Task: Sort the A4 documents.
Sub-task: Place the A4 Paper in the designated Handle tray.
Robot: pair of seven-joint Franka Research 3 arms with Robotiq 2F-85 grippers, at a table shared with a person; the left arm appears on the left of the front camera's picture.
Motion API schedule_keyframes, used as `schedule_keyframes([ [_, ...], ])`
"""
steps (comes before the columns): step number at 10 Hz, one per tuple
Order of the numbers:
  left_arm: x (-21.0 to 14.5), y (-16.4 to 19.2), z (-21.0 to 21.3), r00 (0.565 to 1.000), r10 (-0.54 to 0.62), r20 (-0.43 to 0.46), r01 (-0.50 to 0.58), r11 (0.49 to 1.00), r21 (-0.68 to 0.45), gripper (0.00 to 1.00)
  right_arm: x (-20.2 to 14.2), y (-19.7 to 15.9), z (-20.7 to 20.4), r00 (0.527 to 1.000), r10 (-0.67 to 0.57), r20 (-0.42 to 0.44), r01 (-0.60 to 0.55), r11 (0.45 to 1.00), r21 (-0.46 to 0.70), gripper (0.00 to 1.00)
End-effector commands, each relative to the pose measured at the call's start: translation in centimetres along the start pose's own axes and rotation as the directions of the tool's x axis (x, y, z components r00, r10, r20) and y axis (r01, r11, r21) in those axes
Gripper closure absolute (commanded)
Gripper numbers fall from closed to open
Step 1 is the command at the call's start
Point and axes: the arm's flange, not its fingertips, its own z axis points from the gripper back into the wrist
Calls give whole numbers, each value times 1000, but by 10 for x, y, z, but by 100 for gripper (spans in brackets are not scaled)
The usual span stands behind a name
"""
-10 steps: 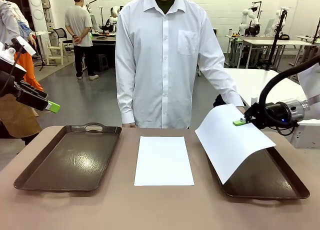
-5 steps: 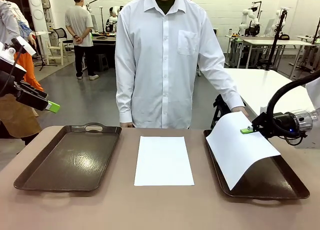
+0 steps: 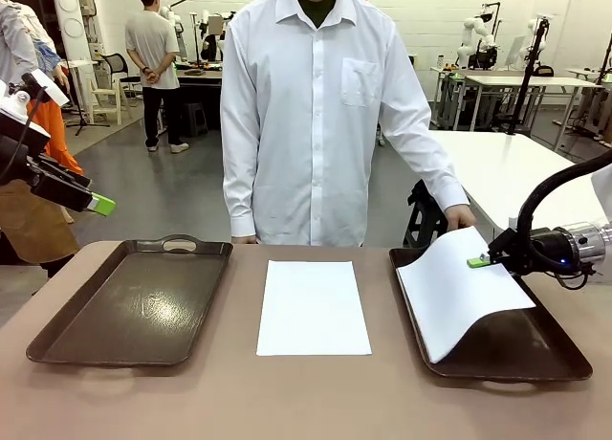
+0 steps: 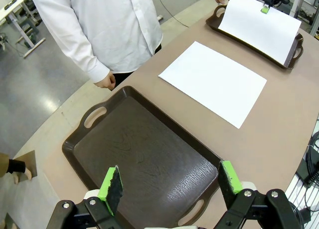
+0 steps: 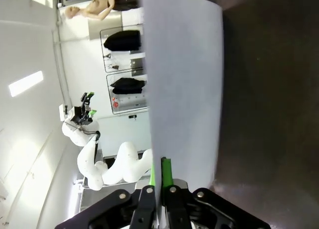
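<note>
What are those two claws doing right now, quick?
Left gripper: open, holding nothing.
Right gripper: shut on a white sheet, which curves down into the right tray.

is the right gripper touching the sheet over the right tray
Touching. The front view shows the right gripper shut on the raised edge of the sheet, holding that edge up above the tray.

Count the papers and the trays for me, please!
Sheets: 2, a flat sheet and a curled sheet
Trays: 2, the left tray and the right tray
Total: 4
</note>
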Motion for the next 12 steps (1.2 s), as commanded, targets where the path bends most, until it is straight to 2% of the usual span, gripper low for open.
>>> schedule_keyframes([
  [1,-1,1,0,1000,-10,4,10,1000,-8,0,2,-6,7,1000,-25,16,26,997,-74,99],
  [5,-1,1,0,1000,-10,4,10,1000,-8,0,6,-3,12,996,-84,34,89,971,-223,99],
  [9,-1,1,0,1000,-10,4,10,1000,-8,0,23,4,9,992,-126,-3,114,911,-396,99],
  [12,-1,1,0,1000,-10,4,10,1000,-8,0,32,9,7,990,-143,-9,122,874,-471,99],
])
